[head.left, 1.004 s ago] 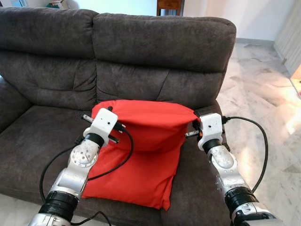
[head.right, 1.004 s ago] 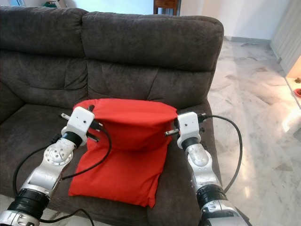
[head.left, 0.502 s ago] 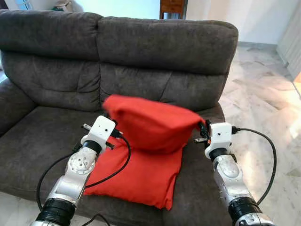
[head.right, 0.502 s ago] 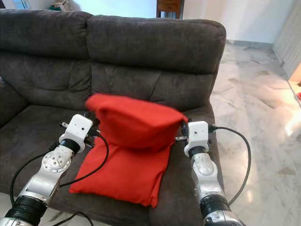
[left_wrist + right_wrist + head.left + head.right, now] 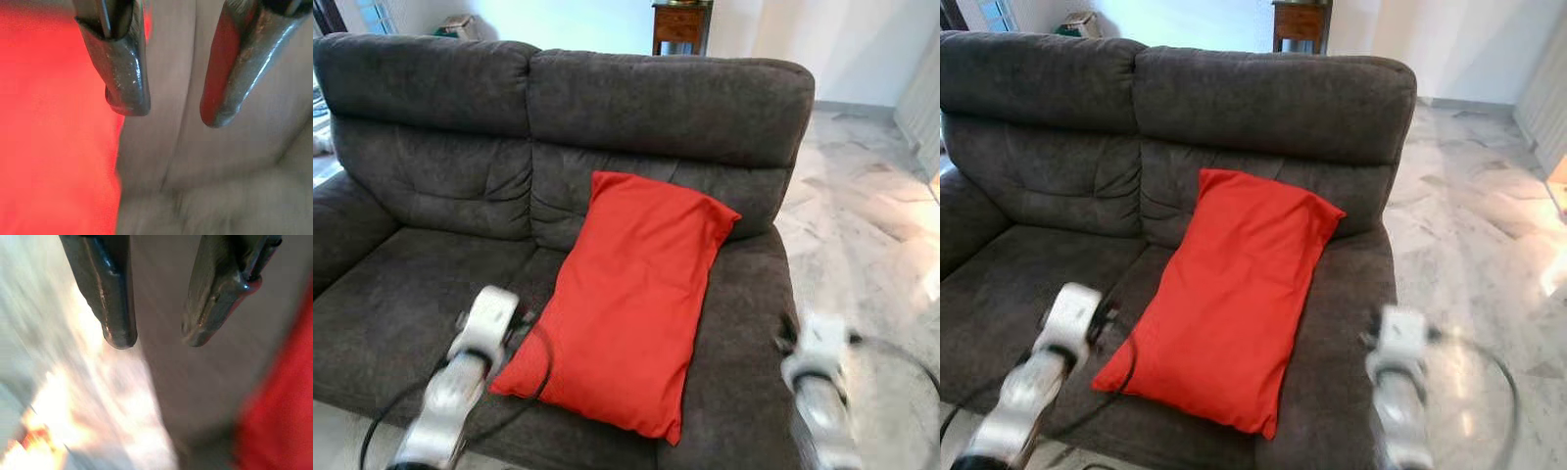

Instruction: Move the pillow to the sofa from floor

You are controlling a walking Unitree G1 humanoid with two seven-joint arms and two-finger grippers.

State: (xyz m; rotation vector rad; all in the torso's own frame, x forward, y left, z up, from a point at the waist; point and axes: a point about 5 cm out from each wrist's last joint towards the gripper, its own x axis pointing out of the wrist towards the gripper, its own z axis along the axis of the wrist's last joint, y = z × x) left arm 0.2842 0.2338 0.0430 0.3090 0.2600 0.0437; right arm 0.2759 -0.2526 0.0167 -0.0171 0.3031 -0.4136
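On the sofa [image 5: 431, 294], the red pillow [image 5: 626, 294] lies free on the right-hand seat cushion, its top end leaning against the backrest and its lower end reaching almost to the seat's front edge. It sits slightly tilted, the upper right corner close to the sofa's right end.

Both arms appear blurred at the front of the sofa. Left end effector [image 5: 168, 105] sits just beside the pillow's lower left corner, over the dark seat fabric, its two black fingers [image 5: 122, 73] spread apart with nothing between them; the wrist view shows red cloth along one side of the fingers, apart from them. Right end effector [image 5: 154, 335] hangs near the sofa's right front corner, to the right of the pillow and clear of it, its fingers likewise spread and empty, with grey upholstery, a strip of red and pale floor below.

Behind the sofa stands a small wooden cabinet [image 5: 681, 24] against a white wall, and marble floor [image 5: 871, 215] runs along the sofa's right side.
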